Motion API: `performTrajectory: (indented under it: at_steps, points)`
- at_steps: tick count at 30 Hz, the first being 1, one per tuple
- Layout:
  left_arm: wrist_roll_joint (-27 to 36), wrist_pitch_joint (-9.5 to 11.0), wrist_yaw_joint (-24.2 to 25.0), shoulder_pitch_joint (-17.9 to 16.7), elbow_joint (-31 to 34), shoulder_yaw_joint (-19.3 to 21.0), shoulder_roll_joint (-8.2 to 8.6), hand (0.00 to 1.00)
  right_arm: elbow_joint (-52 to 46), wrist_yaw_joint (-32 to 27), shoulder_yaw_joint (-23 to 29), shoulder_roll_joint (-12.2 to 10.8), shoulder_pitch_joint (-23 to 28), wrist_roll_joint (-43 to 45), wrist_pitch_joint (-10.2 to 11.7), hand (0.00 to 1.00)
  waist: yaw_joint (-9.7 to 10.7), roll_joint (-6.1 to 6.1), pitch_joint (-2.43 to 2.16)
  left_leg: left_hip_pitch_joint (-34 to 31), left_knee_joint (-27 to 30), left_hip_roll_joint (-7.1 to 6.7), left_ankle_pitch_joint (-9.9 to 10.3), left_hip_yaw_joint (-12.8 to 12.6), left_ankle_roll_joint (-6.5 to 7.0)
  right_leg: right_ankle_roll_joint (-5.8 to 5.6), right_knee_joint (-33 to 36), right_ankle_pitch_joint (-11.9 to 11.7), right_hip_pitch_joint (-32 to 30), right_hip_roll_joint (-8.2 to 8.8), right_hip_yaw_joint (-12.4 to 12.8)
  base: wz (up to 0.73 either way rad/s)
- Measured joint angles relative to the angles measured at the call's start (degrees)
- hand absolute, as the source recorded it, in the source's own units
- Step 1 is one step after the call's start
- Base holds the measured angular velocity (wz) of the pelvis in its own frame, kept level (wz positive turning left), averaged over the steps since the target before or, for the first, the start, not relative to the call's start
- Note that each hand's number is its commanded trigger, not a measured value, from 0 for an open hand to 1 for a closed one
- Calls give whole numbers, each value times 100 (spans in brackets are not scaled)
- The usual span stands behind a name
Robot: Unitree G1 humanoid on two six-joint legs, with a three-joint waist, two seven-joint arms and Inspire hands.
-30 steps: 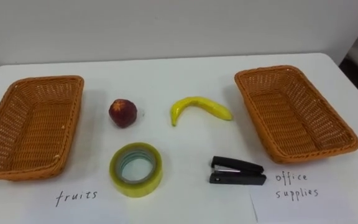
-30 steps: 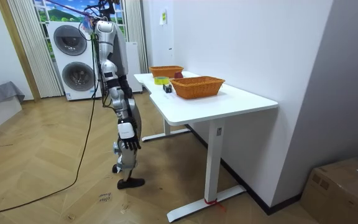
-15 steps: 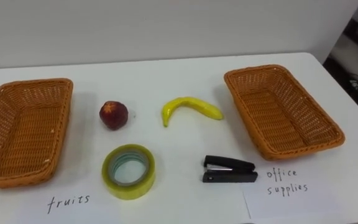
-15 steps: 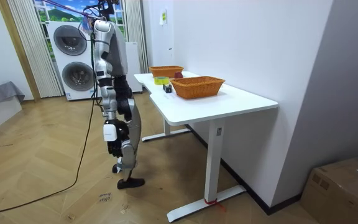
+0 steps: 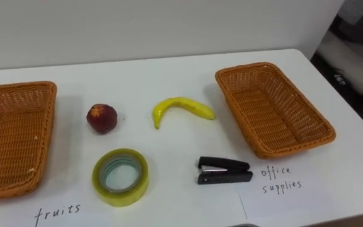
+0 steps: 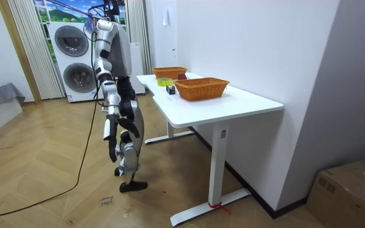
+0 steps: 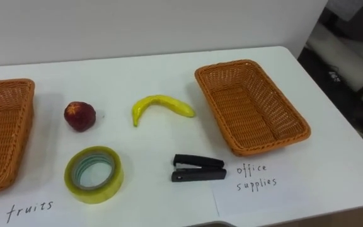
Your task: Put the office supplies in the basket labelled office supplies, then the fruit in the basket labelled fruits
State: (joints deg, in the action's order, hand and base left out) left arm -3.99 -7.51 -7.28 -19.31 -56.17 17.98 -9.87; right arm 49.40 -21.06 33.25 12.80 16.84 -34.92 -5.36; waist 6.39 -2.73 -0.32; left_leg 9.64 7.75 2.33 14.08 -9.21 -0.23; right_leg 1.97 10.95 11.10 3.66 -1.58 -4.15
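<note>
Table (image 5: 169,69), centre frame: apple (image 5: 101,118), banana (image 5: 181,108), tape roll (image 5: 120,177), stapler (image 5: 224,171). Fruit basket (image 5: 14,135) at left edge, office basket (image 5: 273,110) at right. My right hand (image 6: 112,149) hangs low in the room view; it is open.

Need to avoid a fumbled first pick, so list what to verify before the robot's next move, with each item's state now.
1. Baskets free to receive: ok. The left basket and the right basket both hold nothing.
2. Things apart for a clean grasp: ok. The red fruit, banana, tape roll and stapler touch neither each other nor a basket.
3. Nothing stacked or covered: ok. All four lie in plain sight on the table.
4. Hand over the table: not ok. The right hand hangs by the robot's side in the room view.
5. Robot near enough to reach: cannot tell.
</note>
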Motion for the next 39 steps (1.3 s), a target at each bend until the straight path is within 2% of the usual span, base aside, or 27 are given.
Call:
performTrajectory:
  at_steps: [2,7,10,16,20,26,34,39]
  points:
    - [5,37,-2,-48,149,22,-4,0,-351,-401,193,59,-17,-52,86,0,6,-34,-1,-4,1,-5,0,-16,1,-3,-7,1,-5,-3,34,-5]
    - [-2,59,-2,-61,222,16,14,0,-1129,-1114,244,78,-42,-97,169,0,22,-131,-3,-26,4,-10,0,-43,2,-15,-6,6,-54,-14,80,-2]
    - [-5,68,-58,-63,229,15,14,0,-1526,-1425,399,78,-72,-91,333,0,67,-130,-3,-46,8,-10,0,-44,2,-16,-10,5,-66,-10,83,-1]
    - [-3,162,-113,-139,228,14,17,0,-2378,-2022,406,78,-76,-87,428,0,94,-120,-3,-19,9,-1,-1,-170,1,-16,-4,5,-114,-56,234,-11]
    - [-6,213,-105,-163,229,-11,15,0,-3292,-2402,400,74,62,59,566,0,109,-126,-3,-93,19,-16,-2,-168,2,-24,77,1,-192,-58,225,-2]
    - [-8,335,-107,-156,199,-13,14,0,-4139,-2681,404,75,15,1346,752,0,113,-128,3,-117,89,-7,-1,-167,2,-21,92,5,-186,-50,186,2]
    - [-56,388,-121,-198,18,-12,43,0,-5031,-2754,403,77,2,2037,805,0,38,-125,10,-149,79,-9,0,-162,5,-24,197,16,-267,-54,188,1]
    - [-54,459,-122,-153,-123,-11,39,0,-5788,-2938,396,78,-4,2448,942,0,-58,-129,9,-139,72,-4,0,-158,4,-17,198,13,-264,-55,162,0]
